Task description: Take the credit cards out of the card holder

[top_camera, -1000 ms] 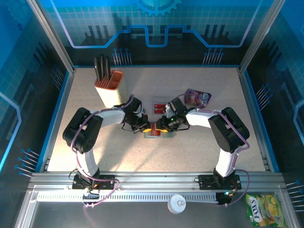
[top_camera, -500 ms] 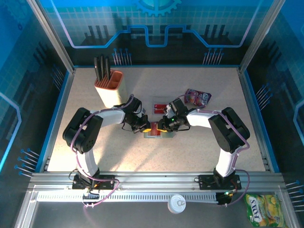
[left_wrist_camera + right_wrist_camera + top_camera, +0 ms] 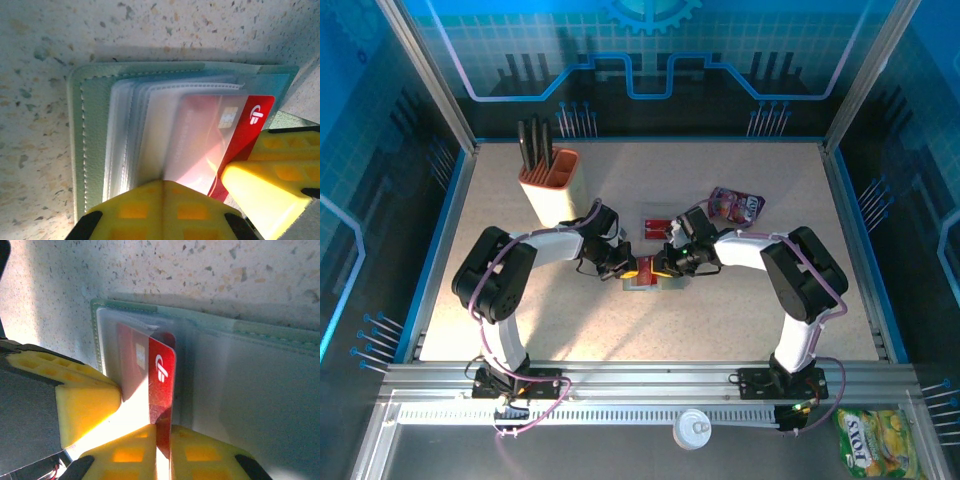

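My right claw (image 3: 162,440) has just closed from partly open onto the edge of the red card (image 3: 162,375), half out of the wallet (image 3: 260,330) lying right of the pen cup (image 3: 548,185), while my left claw (image 3: 162,200), fully shut, rests on the wallet, so I judge the card is ready for pulling.

Even, bright light from above keeps the overhead view sharp on the pale table (image 3: 720,310), while the blue walls around it stay dim. Both wrist views are very close. Their yellow fingers (image 3: 130,210) blur at the near edge, and warm glare washes out part of the red card (image 3: 252,125).
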